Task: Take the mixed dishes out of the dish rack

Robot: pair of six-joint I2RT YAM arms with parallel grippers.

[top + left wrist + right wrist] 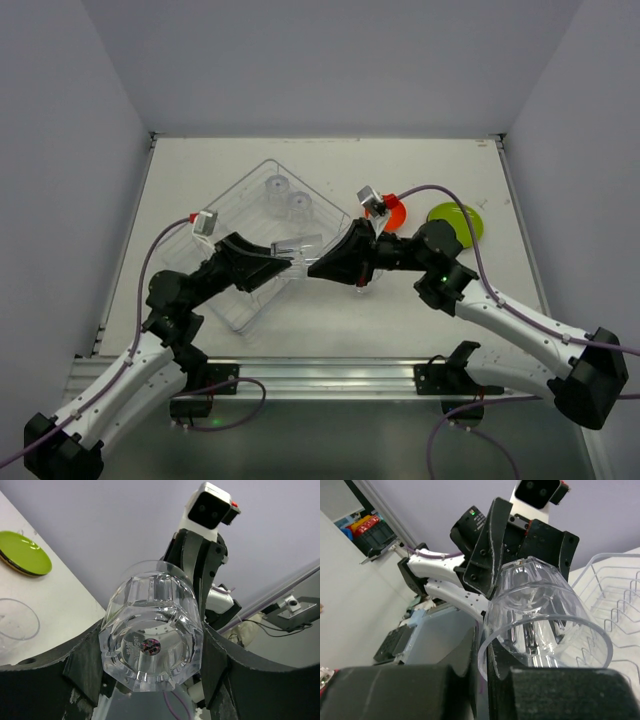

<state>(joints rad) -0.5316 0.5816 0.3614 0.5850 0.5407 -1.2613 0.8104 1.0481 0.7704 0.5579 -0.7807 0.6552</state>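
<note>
arms: white links, black joints | cables: purple | left gripper: black

Holds a clear tumbler in the left pincer, thick base turned to the lens, dark fingers pressed on either side. Looks past the glass at the right pincer rising just behind it, white camera block on top; it pinches the rim. Sees, upper left, a lime-green plate flat on the white counter, and a second tumbler near it.

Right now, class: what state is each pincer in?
Left pincer: closed on the clear tumbler.
Right pincer: closed on the tumbler's rim.
</note>
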